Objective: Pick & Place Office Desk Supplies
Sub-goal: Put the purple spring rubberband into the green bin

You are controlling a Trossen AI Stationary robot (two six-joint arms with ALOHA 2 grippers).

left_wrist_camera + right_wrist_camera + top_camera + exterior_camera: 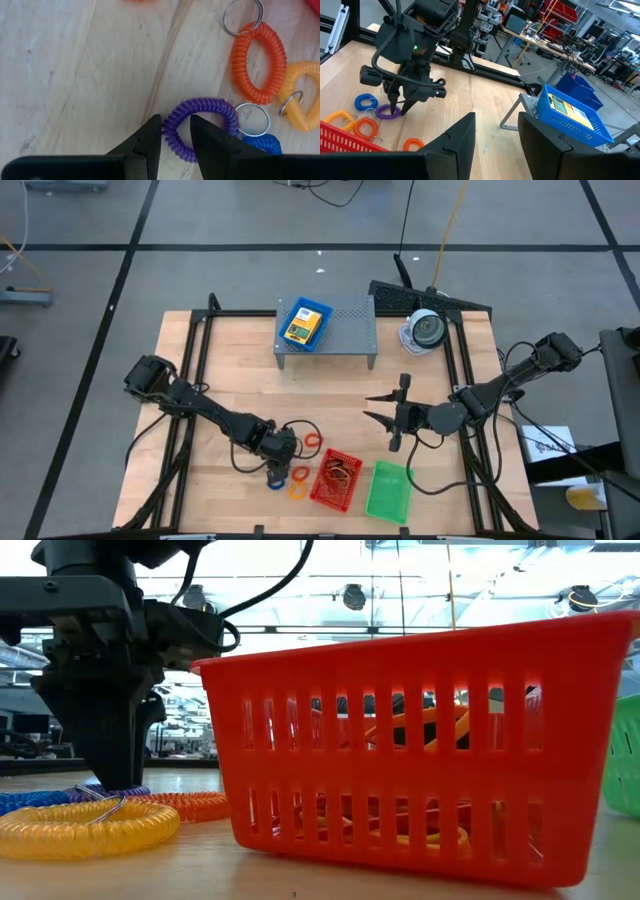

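My left gripper (277, 470) (176, 131) stands low over the table's near part, fingers pointing down, part open around one side of a purple coil ring (200, 111) (112, 792). Beside it lie a blue coil ring (262, 144), an orange one (258, 62) and a yellow one (300, 95) (85, 825), each flat on the wood with a metal key ring. A red mesh tray (335, 478) (400, 740) holding thin rubber bands and a green mesh tray (388, 490) stand to the right. My right gripper (395, 420) (495, 132) hangs open above mid-table, touching nothing. My left gripper has one side of the purple coil ring's loop (176, 142) between its two fingers, one finger (150, 142) outside the loop and one (207, 142) inside it. It comes from above, pointing down. The ring lies flat on the table.
A blue mesh tray (303, 323) (572, 112) with a yellow-and-green crayon box sits on the grey perforated shelf (345, 330) at the far side. A round white-and-grey device (425, 330) stands to its right. Another orange ring (313, 442) lies near the left gripper.
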